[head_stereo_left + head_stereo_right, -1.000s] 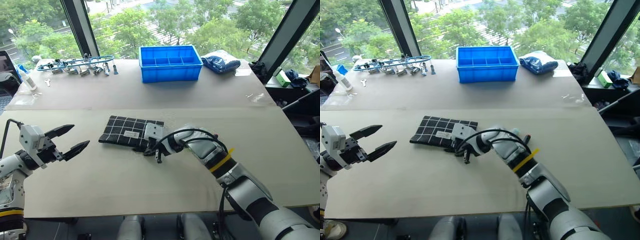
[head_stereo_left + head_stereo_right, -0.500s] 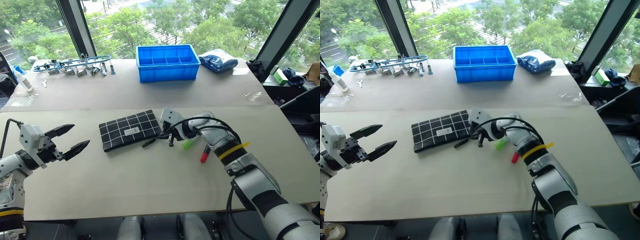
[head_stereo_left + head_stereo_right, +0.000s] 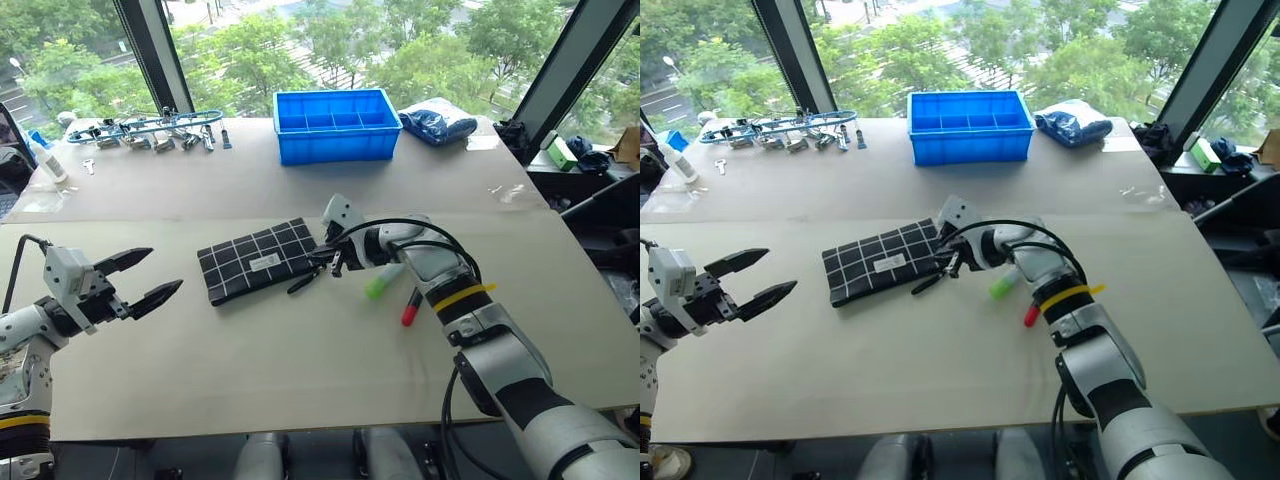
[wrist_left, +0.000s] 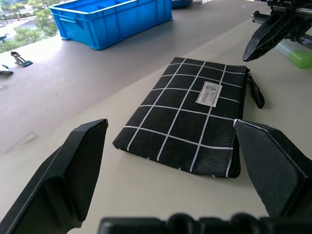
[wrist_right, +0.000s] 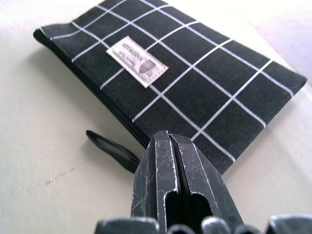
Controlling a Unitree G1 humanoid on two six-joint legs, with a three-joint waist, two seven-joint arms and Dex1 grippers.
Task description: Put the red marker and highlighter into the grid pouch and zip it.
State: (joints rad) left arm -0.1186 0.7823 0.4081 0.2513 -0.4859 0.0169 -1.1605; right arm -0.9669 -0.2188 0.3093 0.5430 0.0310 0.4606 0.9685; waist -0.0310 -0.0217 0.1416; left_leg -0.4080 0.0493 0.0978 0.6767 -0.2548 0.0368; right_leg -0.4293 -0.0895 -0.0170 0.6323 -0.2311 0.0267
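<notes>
**Cataloguing soft goods and pens on the bench, nearest first**

Left end effector (image 3: 140, 280): nearest item, hovering over the near left part of the bench (image 3: 250, 370), fingers spread wide, holding nothing, well apart from all task items.

Grid pouch (image 3: 262, 259): lies flat mid-bench, label up, zipper edge toward the robot. Judged light, limp fabric, likely to fold or slide if pushed at one corner. Best hold: pin the body flat with one end effector and take the black strap pull (image 3: 304, 281), which trails off the pouch's near right corner onto the bench. Mouth appears shut.

Right end effector (image 3: 331, 262): fingers pressed together, gripping nothing that can be seen; tips sit just beside the pouch's right corner, above the strap pull. Contact cannot be confirmed.

Highlighter (image 3: 384, 280): lies on the bench right of the pouch, green cap toward the robot. Judged light, rigid, smooth, prone to roll; pinch across the barrel.

Red marker (image 3: 411, 307): just beside the highlighter, red end nearest. Same handling; slimmer, so a centred pinch suits.

Blue bin (image 3: 338, 125): far side, not involved.
</notes>
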